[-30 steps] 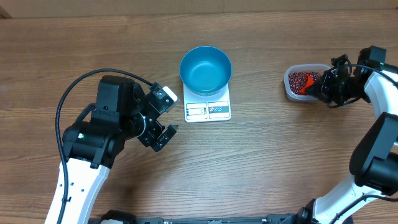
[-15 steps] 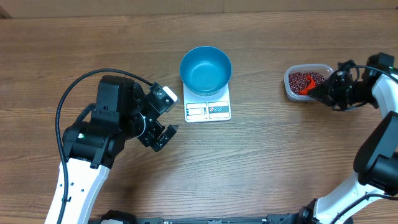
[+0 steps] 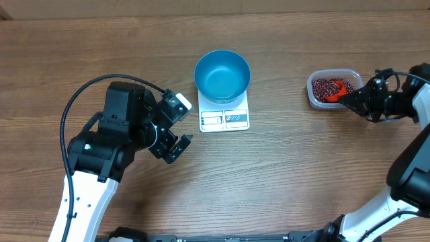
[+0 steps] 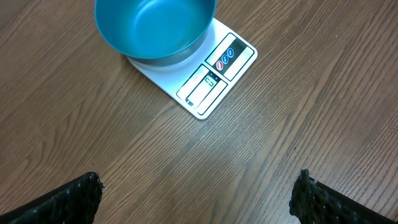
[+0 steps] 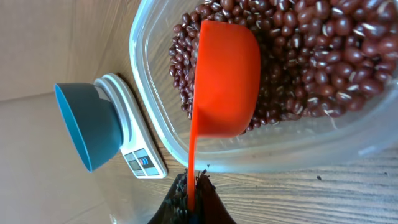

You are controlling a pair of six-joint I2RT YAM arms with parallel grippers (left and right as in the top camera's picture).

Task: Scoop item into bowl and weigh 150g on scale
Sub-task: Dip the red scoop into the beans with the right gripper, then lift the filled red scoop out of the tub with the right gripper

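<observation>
The blue bowl (image 3: 222, 74) stands on the white scale (image 3: 224, 119) at the table's middle; both also show in the left wrist view as bowl (image 4: 154, 28) and scale (image 4: 217, 74). The item, dark red-brown beans (image 3: 324, 85), fills a clear tub (image 3: 312, 96) at the right. An orange scoop (image 5: 227, 74) lies over the beans (image 5: 311, 56) inside the tub. My right gripper (image 5: 191, 193) is shut on the scoop's thin handle, over the tub's front rim. My left gripper (image 3: 180, 124) hangs open and holds nothing, left of the scale.
The tub's clear wall (image 5: 280, 152) stands between my right gripper and the beans. The bowl (image 5: 87, 127) and scale (image 5: 140, 155) show to the left in the right wrist view. A black cable (image 3: 80, 94) loops over the left arm. Bare wood lies between scale and tub.
My right gripper has drawn to the right with the scoop, whose cup now sits nearer the tub's right side. The left arm has not moved.
</observation>
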